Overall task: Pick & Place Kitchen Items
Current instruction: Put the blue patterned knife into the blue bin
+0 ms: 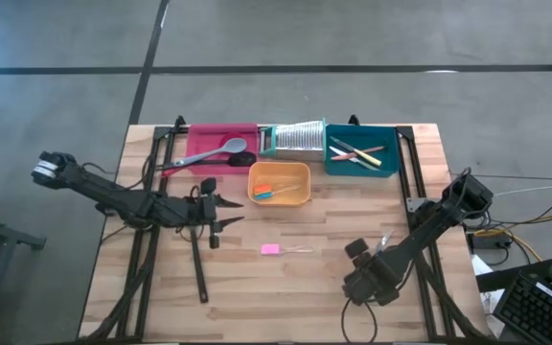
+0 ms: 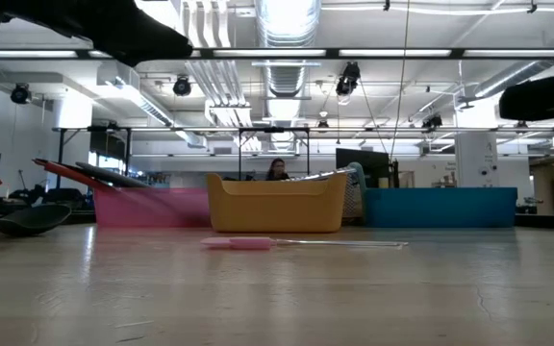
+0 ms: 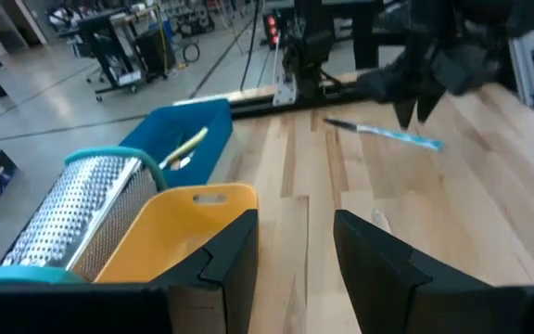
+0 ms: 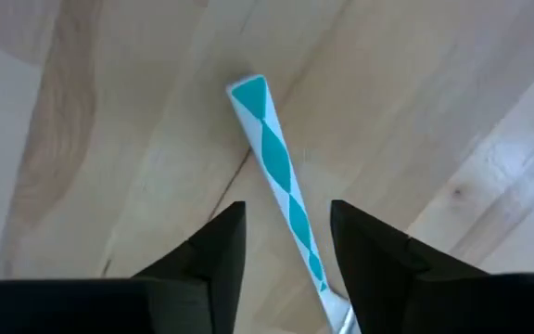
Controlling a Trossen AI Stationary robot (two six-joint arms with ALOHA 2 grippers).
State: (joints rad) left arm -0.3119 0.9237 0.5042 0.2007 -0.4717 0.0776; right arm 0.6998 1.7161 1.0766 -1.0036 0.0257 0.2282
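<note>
Right gripper (image 4: 286, 246) is held low over the bare wood table (image 4: 82, 111), fingers apart, straddling the slim teal-and-white diamond-patterned handle (image 4: 276, 172) lying flat. The handle should be centred between the fingers before closing. Left gripper (image 1: 220, 213) is parked open near the orange tray (image 1: 279, 196).

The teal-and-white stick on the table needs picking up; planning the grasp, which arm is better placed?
Right. The right tool hangs open directly over the teal-and-white stick; the left tool is across the table.

A wooden table (image 1: 305, 287) carries three trays (image 1: 280, 182) toward twelve o'clock, a black ladle (image 1: 199, 273) at nine, perhaps a pink-handled piece (image 1: 272, 249) centrally
</note>
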